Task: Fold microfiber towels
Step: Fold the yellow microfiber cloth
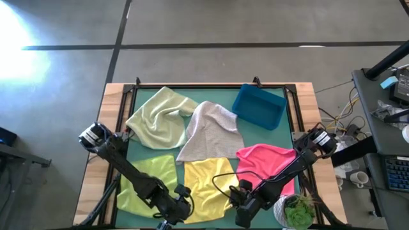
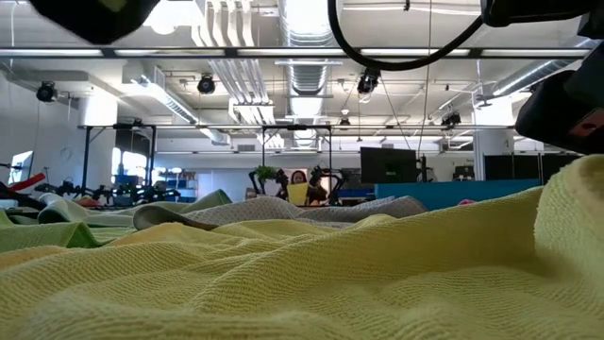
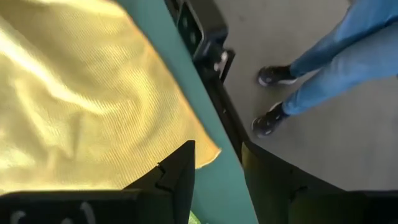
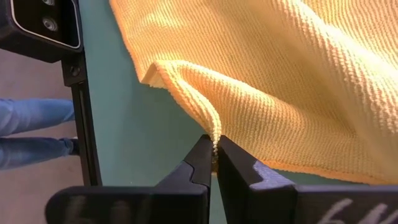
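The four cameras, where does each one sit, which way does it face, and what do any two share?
High view: overhead, facing straight down on the green table mat; both arms show.
Low view: table height, facing level across the soft yellow microfiber towel into the room; arm parts overhead.
Left wrist view: on the left arm, left gripper with jaws apart near the towel's corner.
Right wrist view: right gripper, jaws pinching the towel's edge.
Both wrist views share that towel and a person's jeans.

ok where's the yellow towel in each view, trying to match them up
High view: yellow towel lies at the near edge, between the two grippers.
Low view: it fills the foreground.
Left wrist view: its corner lies on the green mat, clear of the open left gripper.
Right wrist view: its edge is pinched in the right gripper.
Shared landmark: the green mat.
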